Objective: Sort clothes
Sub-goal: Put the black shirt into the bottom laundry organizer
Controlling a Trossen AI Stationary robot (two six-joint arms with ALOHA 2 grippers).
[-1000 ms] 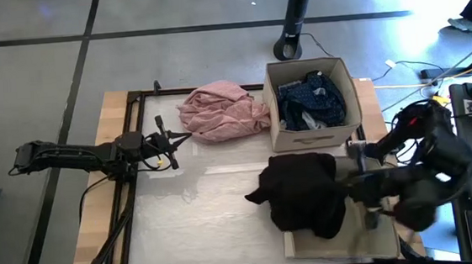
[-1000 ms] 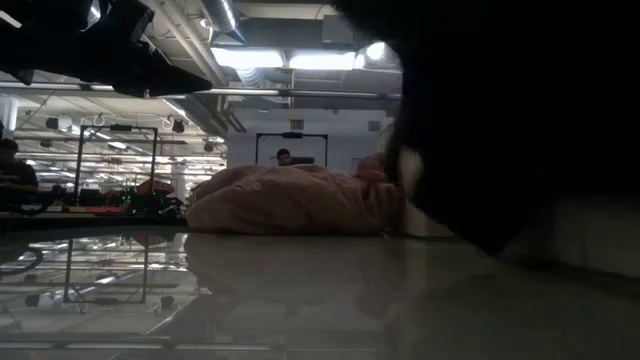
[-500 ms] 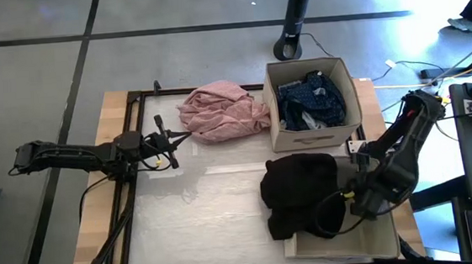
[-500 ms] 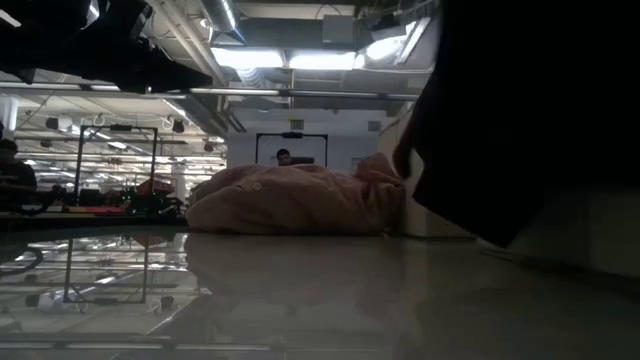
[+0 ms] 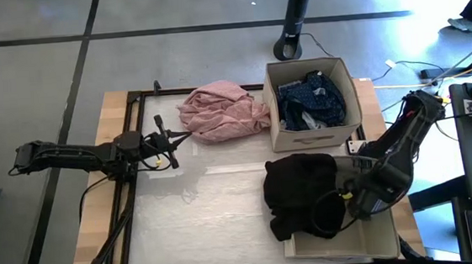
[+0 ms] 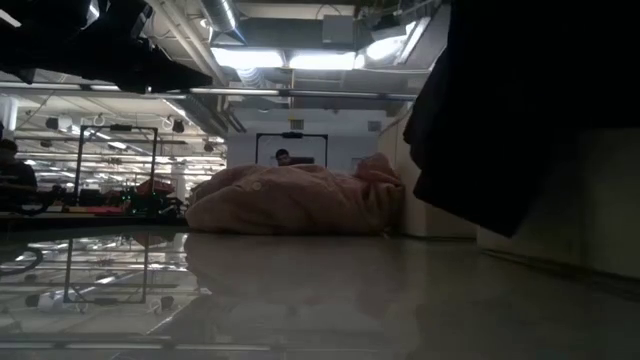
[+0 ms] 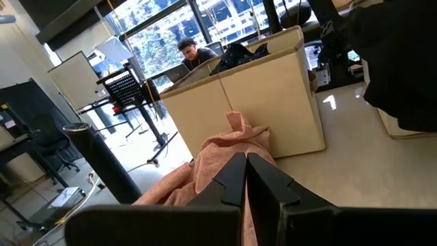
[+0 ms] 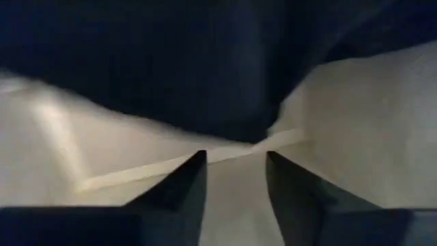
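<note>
A black piece (image 5: 302, 192) lies bunched over the left wall of the near cardboard box (image 5: 371, 241), part of it hanging outside, above the table (image 6: 520, 110). My right gripper (image 5: 341, 201) is low at the cloth's right side, over the box. Its fingers are open (image 8: 235, 164), with the black cloth just beyond them (image 8: 171, 68). A pink piece (image 5: 222, 109) lies heaped at the far middle. My left gripper (image 5: 172, 142) is shut and empty (image 7: 244, 171), left of the pink piece. Dark navy and plaid clothes (image 5: 311, 99) fill the far box.
The far cardboard box (image 5: 279, 120) stands at the far right, touching the pink heap. The white table top (image 5: 200, 211) is bare at the near left. A dark stand's base (image 5: 287, 48) is on the floor behind the table. A person sits far off in the room (image 7: 190, 49).
My right arm has swung back toward the table's right edge and its gripper has gone down beside the black piece. The black piece has sunk from a lifted bundle onto the near box's left wall and shifted slightly right.
</note>
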